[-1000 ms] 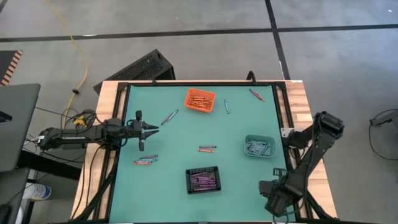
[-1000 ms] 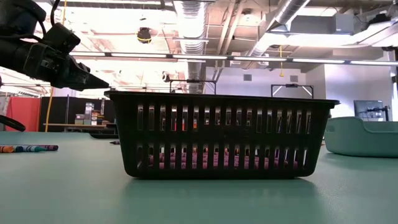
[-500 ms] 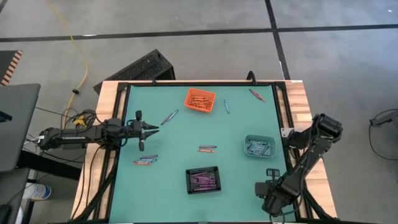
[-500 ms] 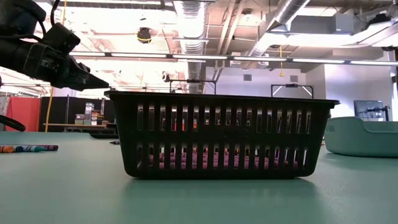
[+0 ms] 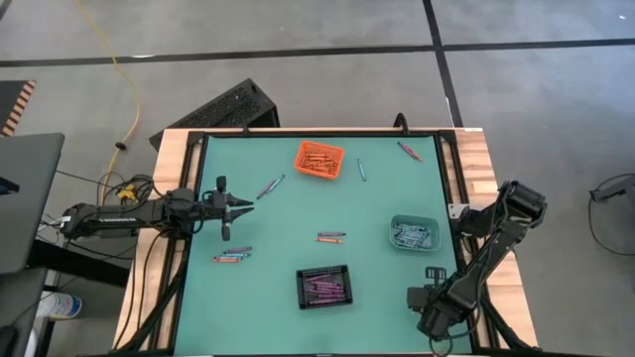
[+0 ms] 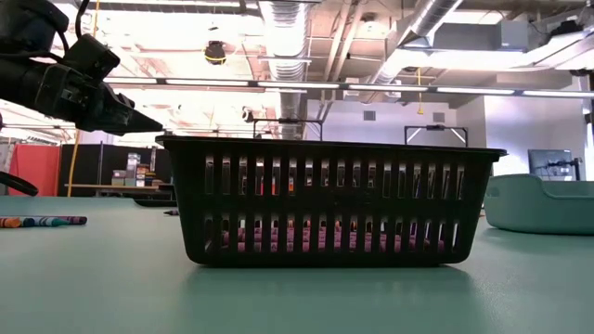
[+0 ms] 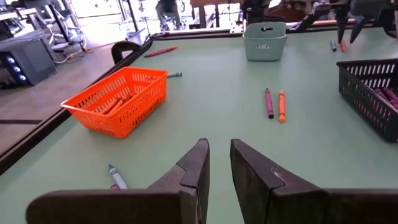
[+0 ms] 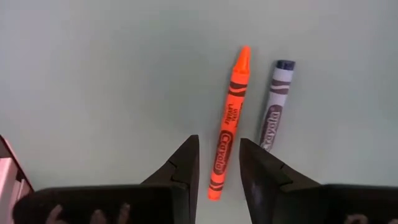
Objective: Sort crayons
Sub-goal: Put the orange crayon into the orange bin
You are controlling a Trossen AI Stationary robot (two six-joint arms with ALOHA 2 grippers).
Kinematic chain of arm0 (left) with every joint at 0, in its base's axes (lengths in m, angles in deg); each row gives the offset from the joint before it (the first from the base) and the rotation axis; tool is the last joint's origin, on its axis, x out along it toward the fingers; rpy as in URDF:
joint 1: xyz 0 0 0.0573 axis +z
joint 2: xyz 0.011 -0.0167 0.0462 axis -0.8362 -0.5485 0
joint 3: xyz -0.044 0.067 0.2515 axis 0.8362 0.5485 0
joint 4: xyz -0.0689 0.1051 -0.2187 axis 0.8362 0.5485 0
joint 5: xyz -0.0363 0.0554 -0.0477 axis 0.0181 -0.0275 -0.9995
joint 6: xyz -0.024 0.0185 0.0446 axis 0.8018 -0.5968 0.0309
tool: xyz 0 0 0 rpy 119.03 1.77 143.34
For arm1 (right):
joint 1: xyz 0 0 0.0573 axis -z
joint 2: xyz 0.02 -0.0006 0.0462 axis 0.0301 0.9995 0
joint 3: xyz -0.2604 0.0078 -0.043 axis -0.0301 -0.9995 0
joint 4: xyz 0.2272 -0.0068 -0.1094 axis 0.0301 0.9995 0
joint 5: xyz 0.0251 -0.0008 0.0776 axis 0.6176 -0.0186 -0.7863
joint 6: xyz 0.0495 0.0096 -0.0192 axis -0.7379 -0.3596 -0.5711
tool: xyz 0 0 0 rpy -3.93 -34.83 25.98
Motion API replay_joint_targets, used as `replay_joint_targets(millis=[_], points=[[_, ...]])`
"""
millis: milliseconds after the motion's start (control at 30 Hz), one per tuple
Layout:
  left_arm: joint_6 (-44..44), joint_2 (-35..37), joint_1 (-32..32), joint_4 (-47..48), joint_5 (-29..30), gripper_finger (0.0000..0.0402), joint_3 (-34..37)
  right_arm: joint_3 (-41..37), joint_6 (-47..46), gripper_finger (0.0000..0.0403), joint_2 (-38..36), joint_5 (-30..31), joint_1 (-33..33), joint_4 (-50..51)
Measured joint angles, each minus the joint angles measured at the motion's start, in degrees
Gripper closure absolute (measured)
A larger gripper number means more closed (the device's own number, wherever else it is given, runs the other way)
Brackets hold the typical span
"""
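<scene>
An orange crayon (image 8: pixel 231 112) and a blue-grey crayon (image 8: pixel 273 115) lie side by side flat on the green table near its right front corner. My right gripper (image 8: pixel 219 142) points down over them, open. Its fingers stand on either side of the orange crayon's blunt end, above it. In the high view my right gripper (image 5: pixel 434 302) hides both. My left gripper (image 5: pixel 246 203) hangs level over the table's left side, narrowly open and holding nothing. More crayons lie loose: a pair (image 5: pixel 330 237) mid-table, several (image 5: pixel 232 255) at the left, and single ones (image 5: pixel 270 186) (image 5: pixel 362 169) (image 5: pixel 408 150) farther back.
The orange bin (image 5: pixel 319 159) stands at the far middle, the teal bin (image 5: pixel 414 232) just behind my right gripper, and the black bin (image 5: pixel 323 286) at the near middle, each with crayons in it. A black rail (image 5: pixel 444 188) frames the table.
My right gripper has come down toward the two crayons at the right front, staying open. My left arm has kept still.
</scene>
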Motion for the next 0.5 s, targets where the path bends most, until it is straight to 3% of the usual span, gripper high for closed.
replay_joint_targets(millis=[200,500], points=[[0.0,0.0,0.0,0.0,0.0,0.0348,0.0,-1.4,0.0,0.0313,0.0,0.0,0.0,-1.9],[0.0,0.0,0.0,0.0,0.0,0.0347,0.0,-4.9,0.3,0.0375,-0.5,-1.5,0.2,-7.5]])
